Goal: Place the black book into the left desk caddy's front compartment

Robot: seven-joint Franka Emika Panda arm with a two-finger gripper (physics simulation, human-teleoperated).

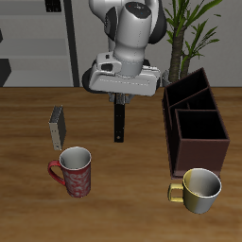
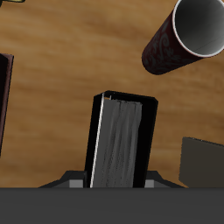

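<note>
My gripper [image 1: 119, 100] is shut on the black book [image 1: 119, 121], a narrow dark slab that hangs upright below it, clear of the table. In the wrist view the black book [image 2: 122, 140] fills the middle, showing its black cover and grey page edge. The left desk caddy [image 1: 195, 117] is a dark reddish-brown open box with inner dividers, standing on the table a short way to the side of the book. Only a sliver of its wall [image 2: 4, 96] shows in the wrist view. The book is apart from the caddy.
A shorter grey book [image 1: 57, 128] stands on the other side of the gripper, also in the wrist view [image 2: 205, 163]. A red patterned mug [image 1: 74, 172] [image 2: 185, 38] and a yellow mug [image 1: 199, 189] stand near the table's front edge. A plant stands behind the caddy.
</note>
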